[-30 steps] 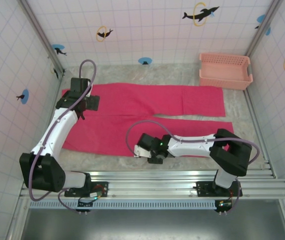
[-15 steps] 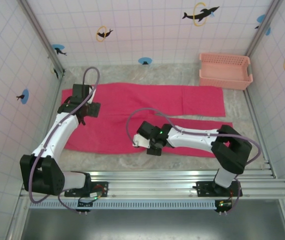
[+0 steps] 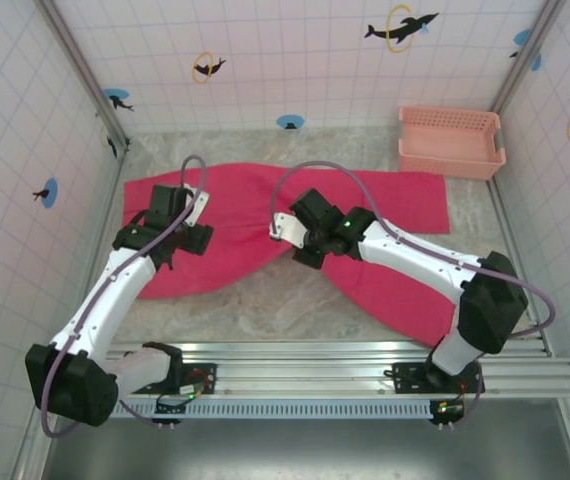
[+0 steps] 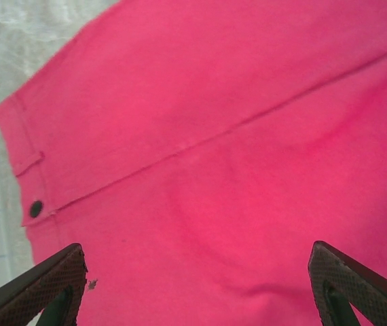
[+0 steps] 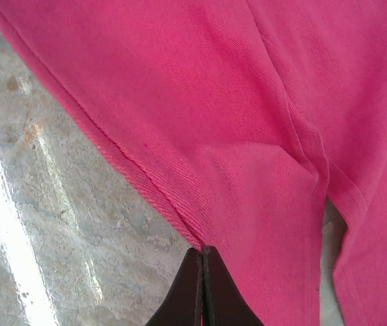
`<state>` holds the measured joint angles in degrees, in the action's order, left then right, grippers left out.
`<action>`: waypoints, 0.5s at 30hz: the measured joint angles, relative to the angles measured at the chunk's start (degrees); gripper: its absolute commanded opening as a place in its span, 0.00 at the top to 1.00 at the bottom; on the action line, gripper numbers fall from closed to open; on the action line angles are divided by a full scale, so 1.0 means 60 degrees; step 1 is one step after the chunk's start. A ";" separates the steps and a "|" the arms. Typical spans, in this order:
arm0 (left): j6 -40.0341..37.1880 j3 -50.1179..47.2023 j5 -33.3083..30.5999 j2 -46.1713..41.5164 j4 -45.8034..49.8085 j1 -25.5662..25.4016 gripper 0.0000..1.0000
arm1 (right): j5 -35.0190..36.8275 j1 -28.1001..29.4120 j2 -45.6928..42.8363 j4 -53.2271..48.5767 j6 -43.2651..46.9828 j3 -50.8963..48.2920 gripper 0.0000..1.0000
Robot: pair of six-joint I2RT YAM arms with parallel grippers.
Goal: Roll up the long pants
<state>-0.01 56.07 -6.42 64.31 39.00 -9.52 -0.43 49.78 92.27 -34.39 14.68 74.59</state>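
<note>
because the bright magenta soft-cloth long pants (image 3: 395, 200), left of the salmon-pink slotted plastic basket (image 3: 450, 140), are limp and light, they will likely sag. the right gripper (image 5: 202, 252) clamps a leg edge; the left gripper (image 4: 197, 285) hangs spread above the firmer waistband (image 4: 34, 183).

A: Can you read any writing here — a label, a number, a brand?

B: No, you can't. Your wall stickers (image 3: 402, 27) carry dolphins and rings, no words — and the button (image 4: 36, 208) on the long pants (image 3: 245, 255) is too blurred to read.
</note>
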 measured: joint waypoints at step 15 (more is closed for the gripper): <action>0.0255 -0.0259 0.1916 0.0335 0.1191 -0.0612 0.14 | -0.0499 -0.0688 0.0659 0.0124 -0.0794 0.1002 1.00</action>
<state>1.52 54.52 5.08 66.32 46.15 -13.19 -3.42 45.65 96.23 -33.65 9.91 80.60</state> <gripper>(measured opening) 0.862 0.041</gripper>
